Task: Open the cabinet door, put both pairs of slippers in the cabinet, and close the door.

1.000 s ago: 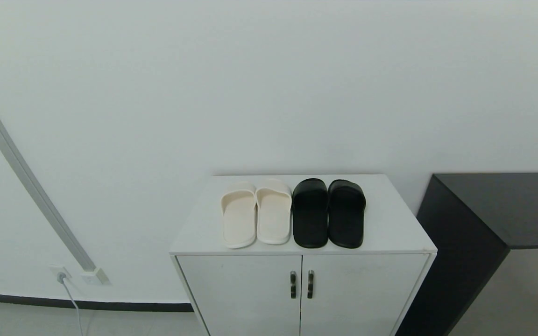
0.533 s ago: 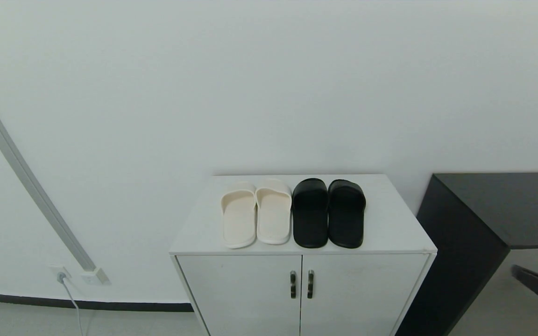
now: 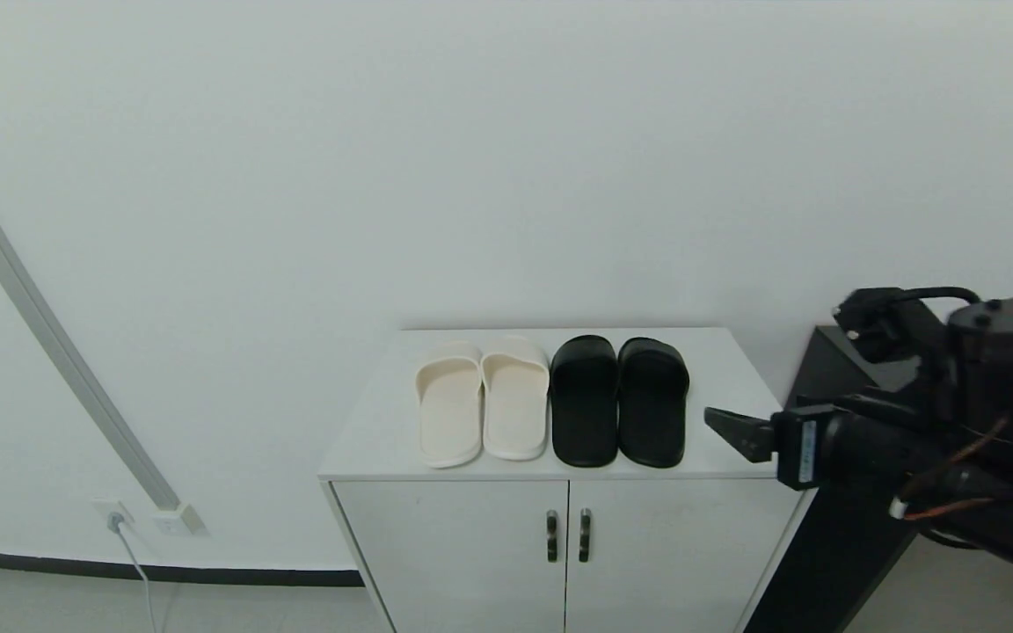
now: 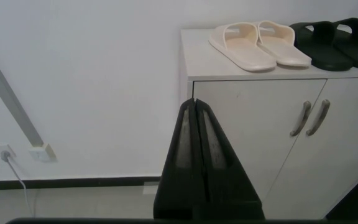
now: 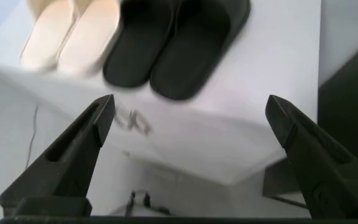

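Hovering near the front right corner of the white two-door cabinet (image 3: 454,554), the right gripper (image 5: 189,102) had its fingers spread wide apart w/ nothing between them. It pointed toward the pair of black rubber slide slippers (image 3: 619,403), near but not touching. Those sat on the cabinet top, toes to the wall, right up against the pair of cream rubber slide slippers (image 3: 482,404) on their left. All four were lined up close to the front edge, prob. so each pair could be reached from the front. Both doors were shut, the two dark metal bar handles (image 3: 567,534) flanking the centre seam. The left gripper (image 4: 194,109) hung lower, off the cabinet's left front corner, fingers pressed together, empty. IMO a door had to be opened first, so a handle looked the likelier target for those wide-open fingers, not the slippers.
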`<state>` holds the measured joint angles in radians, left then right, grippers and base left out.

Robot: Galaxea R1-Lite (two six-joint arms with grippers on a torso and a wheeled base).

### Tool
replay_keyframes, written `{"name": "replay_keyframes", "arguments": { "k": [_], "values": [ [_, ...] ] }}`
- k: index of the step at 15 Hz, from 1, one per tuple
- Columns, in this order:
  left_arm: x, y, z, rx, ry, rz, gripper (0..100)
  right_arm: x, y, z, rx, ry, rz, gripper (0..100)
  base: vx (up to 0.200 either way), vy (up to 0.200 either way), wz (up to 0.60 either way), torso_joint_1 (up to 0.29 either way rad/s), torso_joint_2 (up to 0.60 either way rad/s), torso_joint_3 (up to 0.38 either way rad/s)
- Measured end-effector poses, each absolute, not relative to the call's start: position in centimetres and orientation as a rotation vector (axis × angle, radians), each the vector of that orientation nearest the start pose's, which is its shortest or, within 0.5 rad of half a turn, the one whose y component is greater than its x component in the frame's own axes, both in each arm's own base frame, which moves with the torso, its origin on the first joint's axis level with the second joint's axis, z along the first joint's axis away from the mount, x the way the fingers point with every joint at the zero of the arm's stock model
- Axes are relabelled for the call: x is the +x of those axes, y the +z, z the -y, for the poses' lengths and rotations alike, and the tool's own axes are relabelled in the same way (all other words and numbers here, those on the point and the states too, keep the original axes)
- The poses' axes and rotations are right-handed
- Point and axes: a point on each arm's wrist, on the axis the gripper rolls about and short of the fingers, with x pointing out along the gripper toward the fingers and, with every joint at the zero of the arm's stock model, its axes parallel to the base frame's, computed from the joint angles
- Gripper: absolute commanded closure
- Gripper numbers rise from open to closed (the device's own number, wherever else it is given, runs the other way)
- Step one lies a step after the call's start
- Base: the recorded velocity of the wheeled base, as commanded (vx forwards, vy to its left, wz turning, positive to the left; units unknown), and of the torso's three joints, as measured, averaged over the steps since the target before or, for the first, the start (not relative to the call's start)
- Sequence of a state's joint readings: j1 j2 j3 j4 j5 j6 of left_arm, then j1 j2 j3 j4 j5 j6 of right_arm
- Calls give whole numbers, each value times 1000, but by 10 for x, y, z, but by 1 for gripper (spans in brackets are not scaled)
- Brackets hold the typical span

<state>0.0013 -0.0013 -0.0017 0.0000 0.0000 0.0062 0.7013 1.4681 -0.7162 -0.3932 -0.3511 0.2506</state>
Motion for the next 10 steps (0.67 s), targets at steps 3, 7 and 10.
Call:
{"name": "replay_keyframes", "arguments": {
  "k": [3, 7, 10],
  "values": [
    [-23, 76, 0, 6, 1, 3, 100, 225, 194, -192, 59, 227, -335, 0, 0, 0, 0, 0, 0, 0],
    [-23, 76, 0, 6, 1, 3, 100, 265, 175, -232, 48, 121, -305, 0, 0, 0, 0, 0, 0, 0],
    [-23, 76, 0, 6, 1, 3, 100, 290, 151, -253, 57, 71, -268, 0, 0, 0, 0, 0, 0, 0]
  ]
}}
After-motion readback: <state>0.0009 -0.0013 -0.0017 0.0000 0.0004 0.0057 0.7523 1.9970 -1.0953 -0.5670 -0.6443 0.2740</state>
